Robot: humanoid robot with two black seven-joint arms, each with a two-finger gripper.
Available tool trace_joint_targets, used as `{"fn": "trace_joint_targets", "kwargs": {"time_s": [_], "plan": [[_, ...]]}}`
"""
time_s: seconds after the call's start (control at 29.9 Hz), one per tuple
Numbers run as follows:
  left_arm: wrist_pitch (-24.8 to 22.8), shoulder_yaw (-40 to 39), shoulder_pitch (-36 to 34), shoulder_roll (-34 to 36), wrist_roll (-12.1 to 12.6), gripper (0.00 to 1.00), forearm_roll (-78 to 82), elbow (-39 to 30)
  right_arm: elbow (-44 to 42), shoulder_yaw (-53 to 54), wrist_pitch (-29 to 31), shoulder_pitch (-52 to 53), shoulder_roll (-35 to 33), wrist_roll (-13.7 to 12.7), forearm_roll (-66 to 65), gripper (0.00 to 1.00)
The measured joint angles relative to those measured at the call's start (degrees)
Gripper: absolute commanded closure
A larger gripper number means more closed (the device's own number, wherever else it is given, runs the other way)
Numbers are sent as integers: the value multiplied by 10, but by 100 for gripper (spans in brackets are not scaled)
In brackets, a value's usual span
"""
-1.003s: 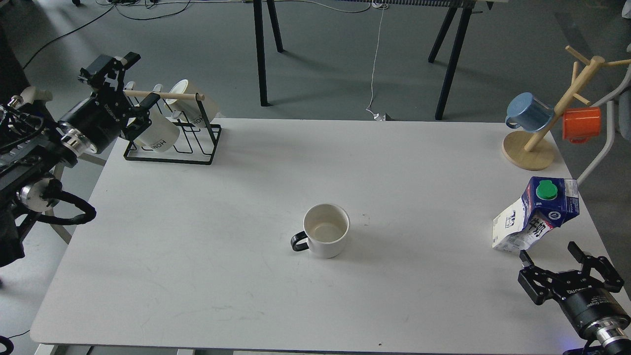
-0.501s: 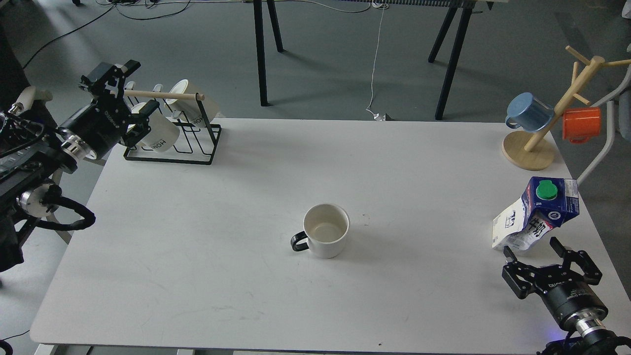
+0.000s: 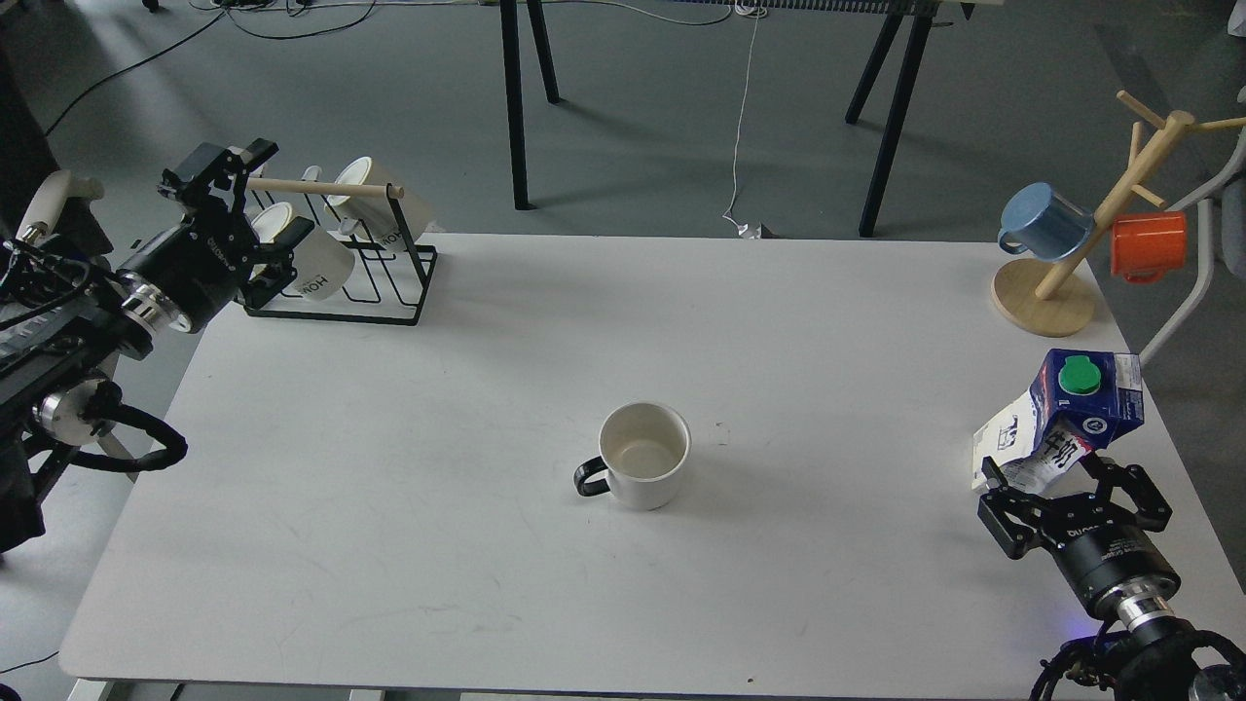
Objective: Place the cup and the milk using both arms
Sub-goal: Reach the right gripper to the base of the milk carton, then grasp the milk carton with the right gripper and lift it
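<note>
black jaws of the right gripper (image 3: pixel 1074 480) stand apart at the foot of the milk (image 3: pixel 1056 428), one finger on each side of the carton's lower edge, though whether they touch it cannot be told. the dented white carton stands upright on its base, blue top and green cap uppermost, so it lies directly beyond the jaws and the right arm is plainly the nearer one; a close around the base looks like the coming move, and the lean may let the carton slip. left of the milk, well apart at mid-table, the cup (image 3: pixel 642 456) stands upright with its black handle pointing away from the carton. far beyond the cup, at the corner most distant from the milk, the left gripper (image 3: pixel 248 209) hangs with fingers spread beside a black wire rack (image 3: pixel 336 263) of cream mugs, holding nothing. behind the milk a wooden mug tree (image 3: pixel 1076 253) carries a blue and an orange mug. the white table (image 3: pixel 438 438) is scuffed; grey floor, cables and dark table legs lie beyond.
</note>
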Motion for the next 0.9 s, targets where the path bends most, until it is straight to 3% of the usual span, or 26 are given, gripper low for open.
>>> {"fn": "trace_joint_targets", "kwargs": {"time_s": [0.47,0.53,0.6,0.63,0.74,0.9], "plan": [[0,0,8,0,0,2,2,9,-25,4,0,26,8,2,0,6],[0,1,8,0,0,2,3,9,-28,2,0,26,12,2,0,13],[0,1,8,0,0,2,3,9,-28,1,0,26,14,2,0,37],[0,1,8,0,0,2,3,9,-29,1,0,26,14,2,0,44],[0,1,9,0,0,2,3,13,-29,0,0,26,14,1,-8,52],[0,1,12,-1,0,2,3,20,-30,1,0,26,14,1,-15,55]]}}
